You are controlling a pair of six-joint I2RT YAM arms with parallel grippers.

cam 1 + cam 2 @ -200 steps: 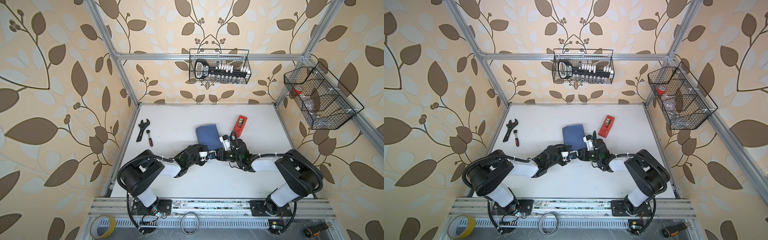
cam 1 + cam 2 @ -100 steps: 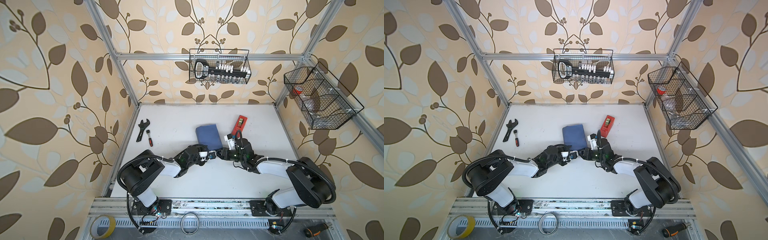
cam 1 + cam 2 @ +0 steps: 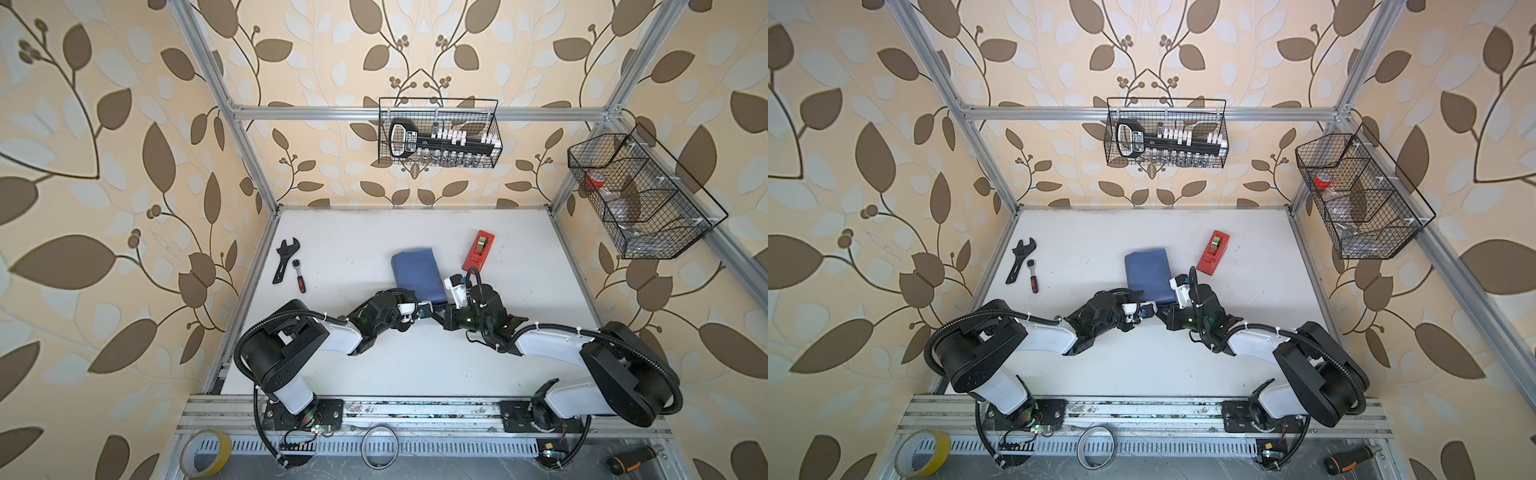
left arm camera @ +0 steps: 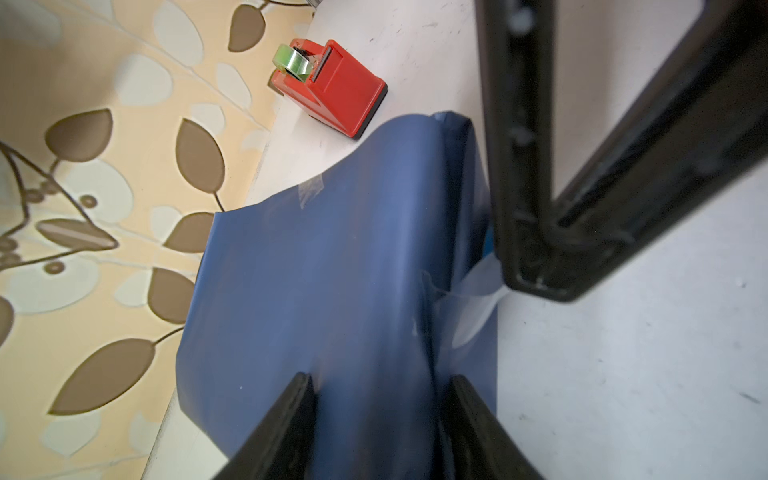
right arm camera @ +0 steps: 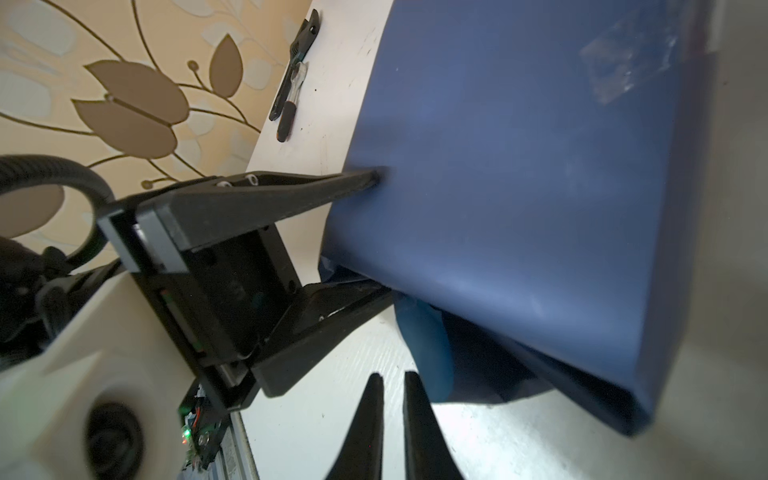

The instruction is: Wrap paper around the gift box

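The gift box is hidden inside the slate-blue paper, a wrapped package lying mid-table. My left gripper is shut on the package's near end, one finger on top and one beneath. My right gripper is shut on nothing, low over the table by the package's near right corner, where a loose paper flap hangs. A clear tape strip sits on the paper's edge beside its tips.
A red tape dispenser stands just beyond the package to the right. A wrench and a small ratchet lie far left. Wire baskets hang on the back and right walls.
The right gripper's jaws have closed and it has dropped slightly toward the package's near corner. The left gripper and the package have stayed put.
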